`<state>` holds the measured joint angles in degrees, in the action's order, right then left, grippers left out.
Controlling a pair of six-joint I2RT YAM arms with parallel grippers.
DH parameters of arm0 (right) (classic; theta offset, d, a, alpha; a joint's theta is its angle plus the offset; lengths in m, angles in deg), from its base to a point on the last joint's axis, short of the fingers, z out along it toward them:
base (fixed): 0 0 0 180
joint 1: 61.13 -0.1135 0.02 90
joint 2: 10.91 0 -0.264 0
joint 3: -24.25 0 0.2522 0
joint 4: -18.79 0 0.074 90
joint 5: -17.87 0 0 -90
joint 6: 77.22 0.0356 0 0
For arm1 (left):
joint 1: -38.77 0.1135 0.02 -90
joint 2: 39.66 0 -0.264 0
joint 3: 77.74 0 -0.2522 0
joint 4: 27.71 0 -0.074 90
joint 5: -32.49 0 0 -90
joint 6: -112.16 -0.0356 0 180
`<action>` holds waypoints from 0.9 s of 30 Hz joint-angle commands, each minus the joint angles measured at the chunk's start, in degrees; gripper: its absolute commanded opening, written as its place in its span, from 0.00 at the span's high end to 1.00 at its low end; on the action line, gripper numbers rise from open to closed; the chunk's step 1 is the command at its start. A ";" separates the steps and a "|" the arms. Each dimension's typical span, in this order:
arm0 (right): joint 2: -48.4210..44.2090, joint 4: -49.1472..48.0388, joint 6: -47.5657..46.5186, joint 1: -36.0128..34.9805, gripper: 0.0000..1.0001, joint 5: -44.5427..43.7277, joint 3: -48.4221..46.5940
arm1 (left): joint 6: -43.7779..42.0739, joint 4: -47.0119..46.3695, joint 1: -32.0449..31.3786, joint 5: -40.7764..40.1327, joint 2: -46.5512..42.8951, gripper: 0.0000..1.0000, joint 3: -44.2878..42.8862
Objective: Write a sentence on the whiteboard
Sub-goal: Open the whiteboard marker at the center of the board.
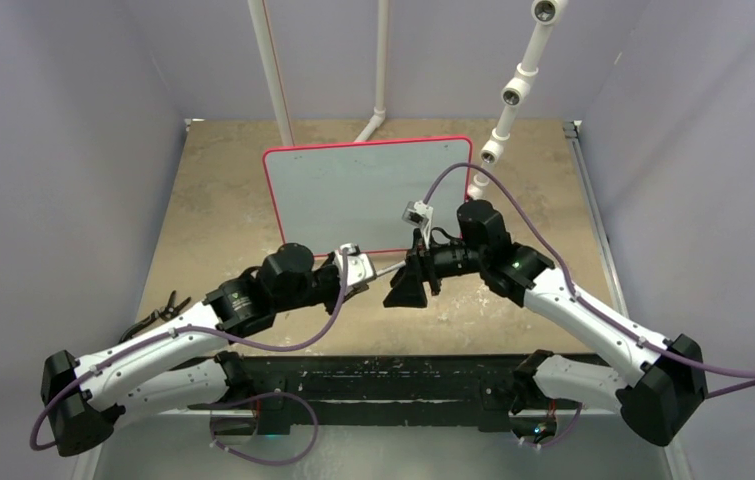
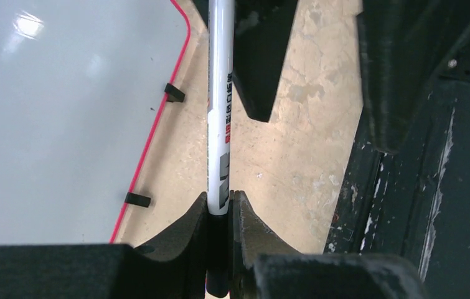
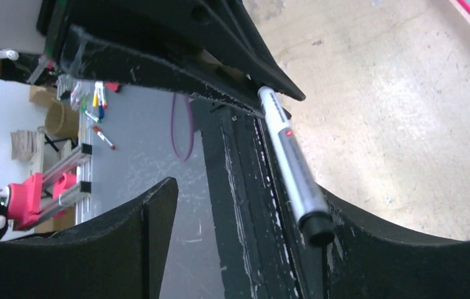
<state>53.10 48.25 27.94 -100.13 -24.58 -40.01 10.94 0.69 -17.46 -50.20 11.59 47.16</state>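
The whiteboard (image 1: 368, 195) with its red rim lies flat at the middle back of the table, and its surface (image 2: 58, 112) looks blank; no sentence shows on it. My left gripper (image 1: 363, 272) (image 2: 231, 194) is shut on a white marker (image 2: 220, 112), gripping it near one end. The marker (image 1: 385, 268) reaches across to my right gripper (image 1: 405, 290), just in front of the board's near edge. In the right wrist view my right gripper (image 3: 248, 187) stands open. The marker (image 3: 288, 162) leans along its right finger (image 3: 369, 249), and the black end pokes past the tip.
White pipe stands (image 1: 275, 80) rise behind the board, and another with joints (image 1: 513, 95) at the back right. A black rail (image 1: 403, 385) runs along the near edge between the arm bases. Small black feet (image 2: 173, 92) stick out from the board's rim.
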 commanded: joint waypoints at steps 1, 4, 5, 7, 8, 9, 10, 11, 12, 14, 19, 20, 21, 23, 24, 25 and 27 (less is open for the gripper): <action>-4.12 -19.47 13.43 -0.27 0.26 -1.06 4.57 | 3.68 -3.59 2.87 8.02 -1.11 1.00 -0.85; -5.84 -28.23 20.14 -0.20 0.25 -4.49 8.08 | 4.53 -3.33 2.96 8.86 -0.81 1.00 -1.32; -6.22 -30.60 21.97 -0.21 0.25 -5.56 9.06 | 4.88 -3.44 3.01 8.94 -0.80 1.00 -1.34; -6.66 -35.47 25.36 -0.27 0.26 -7.01 11.36 | 5.37 -3.47 3.05 9.06 -0.64 1.00 -1.55; -6.78 -37.80 27.59 -0.27 0.27 -7.64 12.36 | 5.47 -3.47 3.05 9.21 -0.62 1.00 -1.61; -6.87 -39.61 28.81 -0.28 0.28 -8.19 13.14 | 5.69 -3.52 3.05 9.26 -0.54 1.00 -1.63; -6.83 -40.89 29.61 -0.27 0.30 -8.58 13.70 | 5.91 -3.55 3.05 9.27 -0.53 1.00 -1.72; -6.73 -41.98 30.14 -0.24 0.32 -8.34 13.95 | 6.13 -3.56 3.10 9.22 -0.45 1.00 -1.72; -6.52 -42.69 30.41 -0.28 0.34 -7.84 13.96 | 6.23 -3.56 3.14 9.03 -0.32 1.00 -1.81; -6.00 -42.86 30.47 -0.25 0.40 -6.75 13.70 | 6.59 -3.41 3.14 8.36 -0.02 1.00 -1.96; -5.34 -40.40 28.86 -0.24 0.51 -4.98 12.74 | 7.28 -3.00 3.31 7.38 0.67 1.00 -2.60; -5.34 -39.92 28.49 -0.25 0.51 -4.82 12.61 | 7.46 -3.02 3.32 7.08 0.77 1.00 -2.65; -5.23 -39.32 28.04 -0.26 0.52 -4.82 12.51 | 7.63 -2.99 3.36 6.70 0.91 1.00 -2.73; -5.12 -38.12 27.15 -0.27 0.52 -5.46 12.44 | 7.89 -3.03 3.49 6.41 1.04 1.00 -2.85; -5.00 -37.82 26.86 -0.27 0.52 -5.73 12.44 | 7.96 -3.11 3.49 6.39 1.09 1.00 -2.91; -4.89 -37.71 26.69 -0.24 0.52 -5.84 12.52 | 8.04 -3.17 3.56 6.40 1.11 1.00 -2.89; -4.41 -37.76 26.44 -0.32 0.54 -5.56 12.53 | 8.21 -3.29 3.58 6.36 1.20 1.00 -2.87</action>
<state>48.42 11.49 55.41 -100.00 -31.16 -25.91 17.30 -0.60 -14.53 -42.68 12.33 46.76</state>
